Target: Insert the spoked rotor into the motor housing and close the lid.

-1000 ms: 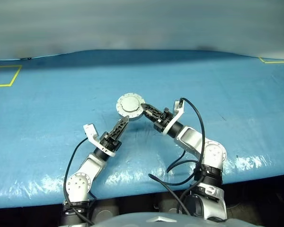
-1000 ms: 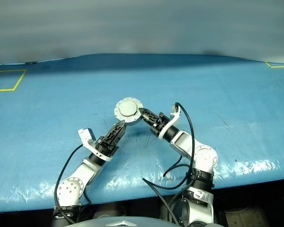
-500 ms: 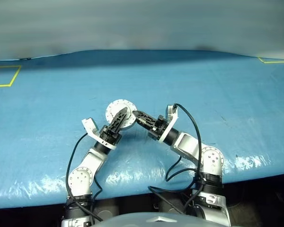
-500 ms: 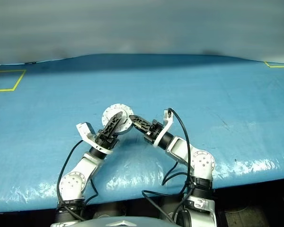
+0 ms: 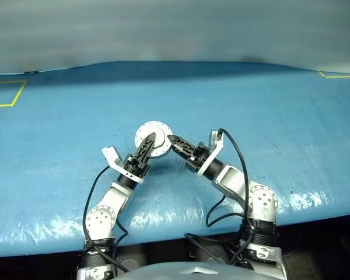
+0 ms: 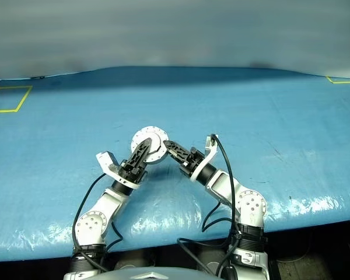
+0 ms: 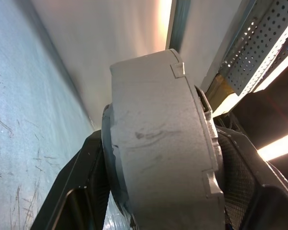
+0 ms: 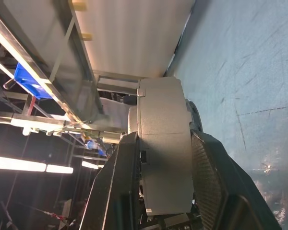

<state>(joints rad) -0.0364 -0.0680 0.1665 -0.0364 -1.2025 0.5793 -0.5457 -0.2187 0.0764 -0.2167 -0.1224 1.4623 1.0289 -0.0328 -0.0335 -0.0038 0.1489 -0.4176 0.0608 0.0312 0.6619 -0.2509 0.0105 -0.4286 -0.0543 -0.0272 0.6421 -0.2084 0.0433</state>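
Observation:
The motor housing is a thick round silver body held roughly level above the blue table, its flat face with dots around the rim turned toward me. My right gripper is shut on its right edge. My left gripper grips it from the lower left, and its black fingers press both sides of the housing. In the right wrist view the housing sits between the fingers. I cannot tell the lid apart from the housing. The spoked rotor is out of view.
Yellow tape marks lie on the blue cover at the far left and far right. The table's front edge runs just below both arms. Black cables loop off the wrists.
My right gripper brought the housing a little left and nearer. My left gripper rose to it and closed its fingers around it.

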